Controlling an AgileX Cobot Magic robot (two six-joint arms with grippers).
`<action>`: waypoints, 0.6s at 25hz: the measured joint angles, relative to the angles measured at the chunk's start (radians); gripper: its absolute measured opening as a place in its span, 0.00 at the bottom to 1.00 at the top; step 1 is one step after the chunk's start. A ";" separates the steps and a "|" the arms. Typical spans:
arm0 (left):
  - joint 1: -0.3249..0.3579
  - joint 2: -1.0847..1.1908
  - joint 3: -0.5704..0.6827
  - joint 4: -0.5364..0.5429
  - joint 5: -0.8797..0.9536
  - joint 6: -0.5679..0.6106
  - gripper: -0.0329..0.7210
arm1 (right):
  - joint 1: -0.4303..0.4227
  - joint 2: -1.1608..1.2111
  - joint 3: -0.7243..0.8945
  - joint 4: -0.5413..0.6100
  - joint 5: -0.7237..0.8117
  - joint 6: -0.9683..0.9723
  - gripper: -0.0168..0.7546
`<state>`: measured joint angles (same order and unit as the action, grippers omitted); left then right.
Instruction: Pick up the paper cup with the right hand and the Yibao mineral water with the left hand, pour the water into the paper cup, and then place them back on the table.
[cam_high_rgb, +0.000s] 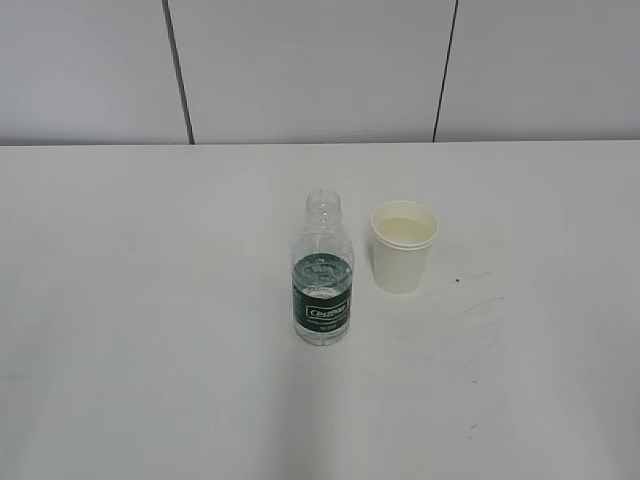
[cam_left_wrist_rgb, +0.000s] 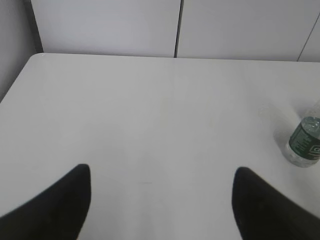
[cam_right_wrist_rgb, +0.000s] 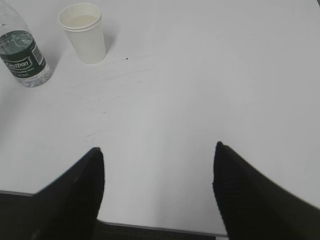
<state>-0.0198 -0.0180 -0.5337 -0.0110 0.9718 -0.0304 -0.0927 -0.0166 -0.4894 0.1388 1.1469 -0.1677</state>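
The Yibao mineral water bottle (cam_high_rgb: 323, 272), clear and capless with a dark green label, stands upright mid-table. The white paper cup (cam_high_rgb: 403, 246) stands upright just right of it, a small gap between them. Neither arm shows in the exterior view. My left gripper (cam_left_wrist_rgb: 161, 172) is open and empty over bare table; the bottle (cam_left_wrist_rgb: 305, 141) is far to its right at the frame edge. My right gripper (cam_right_wrist_rgb: 157, 152) is open and empty above the table's near edge; the cup (cam_right_wrist_rgb: 84, 31) and bottle (cam_right_wrist_rgb: 22, 55) lie far ahead to its left.
The white table (cam_high_rgb: 150, 330) carries faint scuff marks and a small dark speck (cam_high_rgb: 458, 280) right of the cup. A grey panelled wall (cam_high_rgb: 300, 70) runs behind the table's far edge. The table's front edge (cam_right_wrist_rgb: 160, 229) lies under my right gripper.
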 joint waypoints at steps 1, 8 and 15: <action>0.000 0.000 0.000 0.000 0.000 0.000 0.75 | 0.002 0.000 0.000 0.000 0.000 0.000 0.71; 0.000 0.000 0.000 0.000 0.000 0.000 0.75 | 0.055 0.000 0.000 0.006 0.000 0.000 0.71; 0.000 0.000 0.000 0.000 0.000 0.000 0.75 | 0.056 0.000 0.000 -0.050 0.000 0.074 0.71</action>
<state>-0.0198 -0.0180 -0.5337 -0.0110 0.9718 -0.0304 -0.0364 -0.0166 -0.4894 0.0885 1.1469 -0.0936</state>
